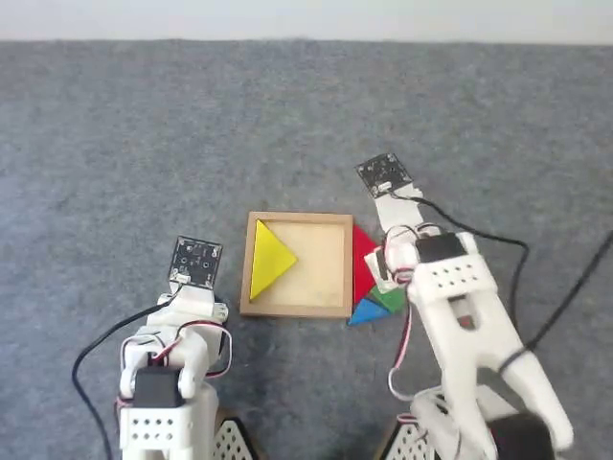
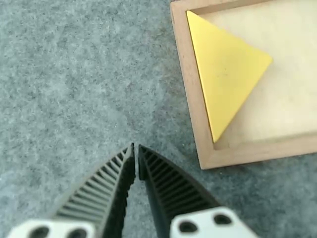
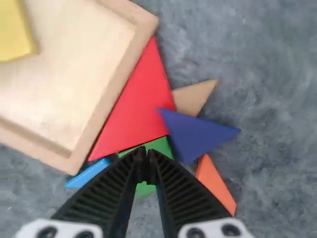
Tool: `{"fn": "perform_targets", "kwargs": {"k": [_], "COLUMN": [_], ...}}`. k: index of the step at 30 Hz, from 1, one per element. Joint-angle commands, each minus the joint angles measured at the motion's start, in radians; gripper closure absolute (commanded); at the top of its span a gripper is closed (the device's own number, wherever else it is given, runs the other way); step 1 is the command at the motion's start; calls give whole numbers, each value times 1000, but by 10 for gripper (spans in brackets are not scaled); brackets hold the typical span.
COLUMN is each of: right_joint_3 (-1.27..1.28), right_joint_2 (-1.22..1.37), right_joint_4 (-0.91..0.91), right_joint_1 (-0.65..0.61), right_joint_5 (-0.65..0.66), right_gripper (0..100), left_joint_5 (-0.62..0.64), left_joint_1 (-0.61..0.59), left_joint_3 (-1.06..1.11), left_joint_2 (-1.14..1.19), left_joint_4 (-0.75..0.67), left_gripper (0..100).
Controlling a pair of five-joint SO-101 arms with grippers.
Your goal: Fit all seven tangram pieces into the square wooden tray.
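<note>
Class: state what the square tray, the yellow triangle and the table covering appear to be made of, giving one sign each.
Tray: pale unpainted wood, faint grain.
Yellow triangle: probably painted wood or plastic, smooth matte face.
Table covering: grey carpet-like fabric, fuzzy nap.

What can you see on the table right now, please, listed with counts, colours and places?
wooden tray: one, light wood, square, mid-table between the arms.
yellow triangle: one, yellow, inside the tray along its left wall.
red triangle: one, red, outside the tray, along its right rim.
dark blue triangle: one, dark blue, in the pile beside the red one.
tan piece: one, tan, partly under the pile.
orange piece: one, orange, at the pile's outer edge.
green piece: one, green, under the right gripper's tips.
light blue piece: one, light blue, by the tray's corner.
table covering: one, grey, carpet-like.
left gripper: one, black fingers, shut, beside the tray's corner.
right gripper: one, black fingers, shut, over the pile.
</note>
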Motion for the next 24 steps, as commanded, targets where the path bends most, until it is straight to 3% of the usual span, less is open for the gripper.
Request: {"fn": "perform_targets", "kwargs": {"k": [1, 5, 8, 16, 24], "right_joint_3": [-14, -72, -141, -241, -288], "right_joint_2": [124, 286, 381, 443, 412], "right_joint_4": [-82, -119, -91, -71, -10], "right_joint_1": [7, 1, 15, 208, 199], "right_joint_5": [-46, -167, -187, -186, -198], "right_gripper": [987, 920, 883, 905, 903], "left_joint_5": [8, 8, 8, 8, 8], "left_joint_1": [-3, -3, -3, -3, -3], "left_joint_3": [-12, -12, -12, -12, -12], "left_joint_2": [-18, -18, -18, -18, -18], "left_joint_4": [5, 5, 5, 5, 5], "left_gripper": [987, 987, 987, 987, 987]}}
